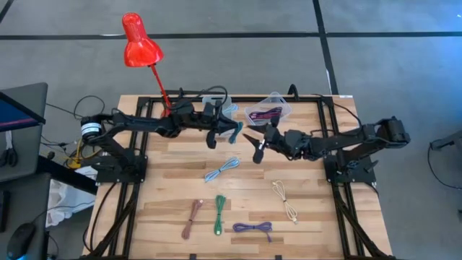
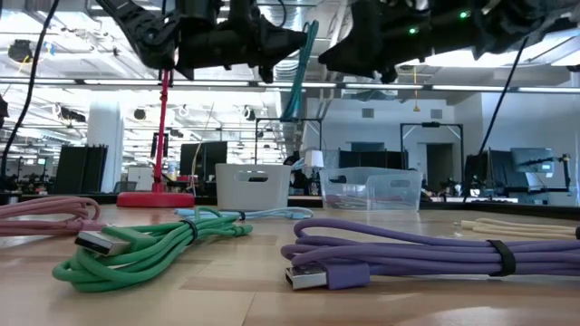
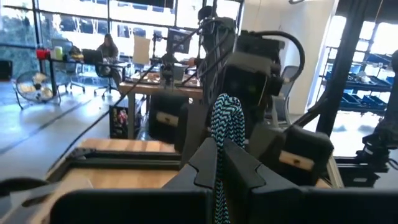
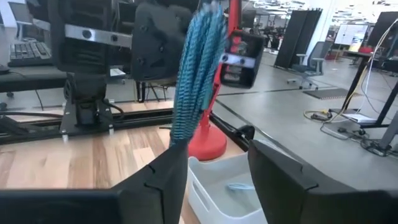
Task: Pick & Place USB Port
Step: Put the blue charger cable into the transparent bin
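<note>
Your left gripper [image 1: 225, 133] hangs above the far middle of the wooden table [image 1: 166, 195], its fingers pinched shut on a braided teal USB cable [image 1: 237, 131] that dangles clear of the boards. Just to its right, your right gripper [image 1: 255, 145] faces it with fingers partly open, holding nothing. Behind them sit a white plastic bin [image 2: 253, 187] and a clear plastic bin [image 2: 372, 190].

A teal braided USB cable [image 1: 237, 131] hangs bundled above the worktop [image 1: 166, 195], clamped in the left gripper [image 1: 232, 130] near the white bin [image 1: 216, 105] and the clear bin [image 1: 268, 108]. Five more coiled cables lie on the wood: light blue [image 1: 221, 170], pink [image 1: 193, 217], green [image 1: 219, 214], purple [image 1: 253, 228] and cream [image 1: 286, 200].
</note>
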